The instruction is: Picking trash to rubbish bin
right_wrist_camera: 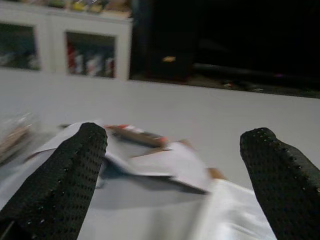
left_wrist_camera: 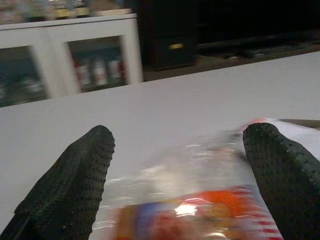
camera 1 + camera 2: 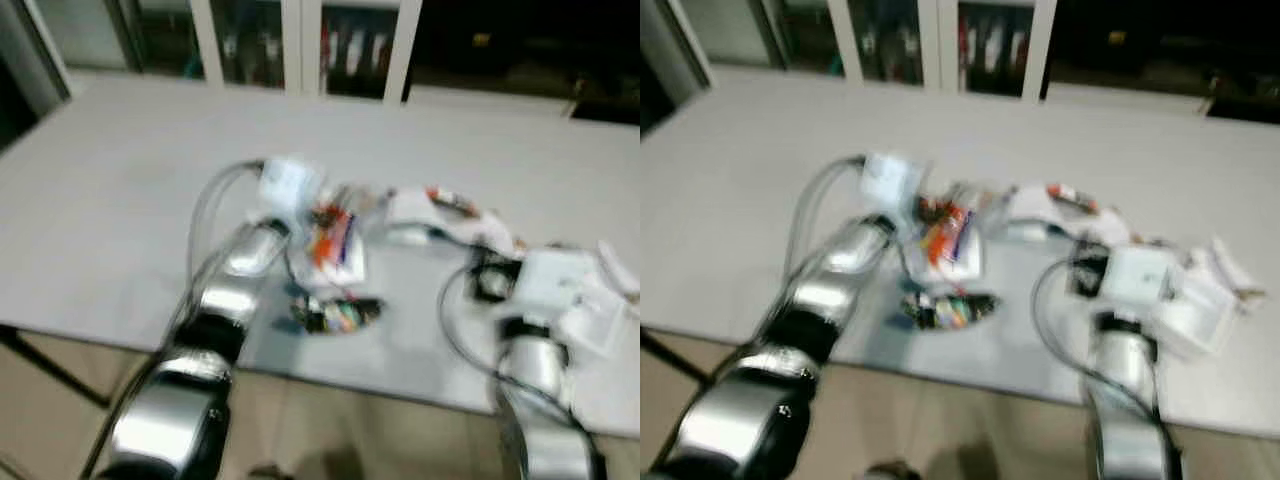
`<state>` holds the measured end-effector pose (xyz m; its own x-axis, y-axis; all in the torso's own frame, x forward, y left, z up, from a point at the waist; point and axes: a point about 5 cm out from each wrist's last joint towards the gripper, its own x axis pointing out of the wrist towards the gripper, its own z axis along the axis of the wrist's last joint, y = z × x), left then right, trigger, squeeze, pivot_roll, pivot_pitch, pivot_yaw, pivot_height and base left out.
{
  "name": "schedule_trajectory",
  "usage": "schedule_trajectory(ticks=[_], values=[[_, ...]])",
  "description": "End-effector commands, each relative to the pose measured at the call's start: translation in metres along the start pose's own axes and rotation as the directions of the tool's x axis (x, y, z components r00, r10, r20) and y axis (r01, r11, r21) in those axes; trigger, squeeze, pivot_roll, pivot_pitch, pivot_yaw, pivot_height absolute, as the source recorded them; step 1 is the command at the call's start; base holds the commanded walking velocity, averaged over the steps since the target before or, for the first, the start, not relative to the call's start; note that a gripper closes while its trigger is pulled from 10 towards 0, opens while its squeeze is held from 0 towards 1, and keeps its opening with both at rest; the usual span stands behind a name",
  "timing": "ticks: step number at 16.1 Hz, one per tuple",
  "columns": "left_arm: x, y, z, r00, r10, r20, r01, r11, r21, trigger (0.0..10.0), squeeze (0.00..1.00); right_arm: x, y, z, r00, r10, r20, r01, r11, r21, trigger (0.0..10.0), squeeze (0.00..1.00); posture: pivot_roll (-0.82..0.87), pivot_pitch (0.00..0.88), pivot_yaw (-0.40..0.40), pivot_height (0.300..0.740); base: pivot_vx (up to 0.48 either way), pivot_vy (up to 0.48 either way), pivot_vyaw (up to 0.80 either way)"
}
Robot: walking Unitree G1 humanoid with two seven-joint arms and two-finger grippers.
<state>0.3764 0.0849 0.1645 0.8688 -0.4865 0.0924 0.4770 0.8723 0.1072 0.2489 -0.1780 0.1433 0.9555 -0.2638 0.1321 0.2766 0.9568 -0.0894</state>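
Silver jointed arms, black looping cables, black dimpled fingers (image 2: 75, 175)

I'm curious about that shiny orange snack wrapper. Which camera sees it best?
The left wrist view: the orange snack wrapper lies close up between the open left gripper's fingers. Both eye views show it small and blurred on the white table.
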Motion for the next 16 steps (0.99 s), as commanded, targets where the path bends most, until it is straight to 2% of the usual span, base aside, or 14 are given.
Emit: schedule_trajectory(ticks=[1, 3, 8, 12, 16], values=[[0.009, -0.019, 0.008, 0.998, -0.058, 0.029, 0.058, 0.998, -0.015, 10.0, 0.0, 0.001, -0.011, 0.005, 0.999, -0.031, 0.036, 0.033, 0.999, -0.039, 10.0, 0.0, 0.1, 0.071, 0.025, 0.74, 0.0, 0.0, 0.0], [0.009, -0.021, 0.009, 0.996, -0.079, 0.034, 0.08, 0.997, -0.017, 10.0, 0.0, 0.0, -0.008, 0.006, 1.0, -0.017, 0.02, 0.017, 1.0, -0.024, 10.0, 0.0, 0.1, 0.072, 0.025, 0.74, 0.0, 0.0, 0.0], [0.009, -0.022, 0.009, 0.996, -0.081, 0.027, 0.083, 0.996, -0.04, 10.0, 0.0, 0.001, -0.018, 0.001, 0.998, -0.06, -0.009, 0.059, 0.993, -0.1, 10.0, 0.0, 0.1, 0.078, 0.024, 0.74, 0.0, 0.0, 0.0], [0.009, -0.022, 0.012, 0.994, -0.102, 0.027, 0.103, 0.993, -0.052, 10.0, 0.0, 0.003, -0.016, -0.003, 0.996, -0.025, -0.082, 0.009, 0.981, -0.195, 10.0, 0.0, 0.11, 0.093, 0.027, 0.74, 0.0, 0.0, 0.0], [0.01, -0.017, 0.016, 0.994, -0.103, 0.019, 0.104, 0.993, -0.062, 10.0, 0.0, 0.004, -0.028, 0.0, 0.992, -0.012, -0.123, -0.025, 0.957, -0.289, 10.0, 0.0, 0.11, 0.107, 0.034, 0.74, 0.0, 0.0, 0.0]])
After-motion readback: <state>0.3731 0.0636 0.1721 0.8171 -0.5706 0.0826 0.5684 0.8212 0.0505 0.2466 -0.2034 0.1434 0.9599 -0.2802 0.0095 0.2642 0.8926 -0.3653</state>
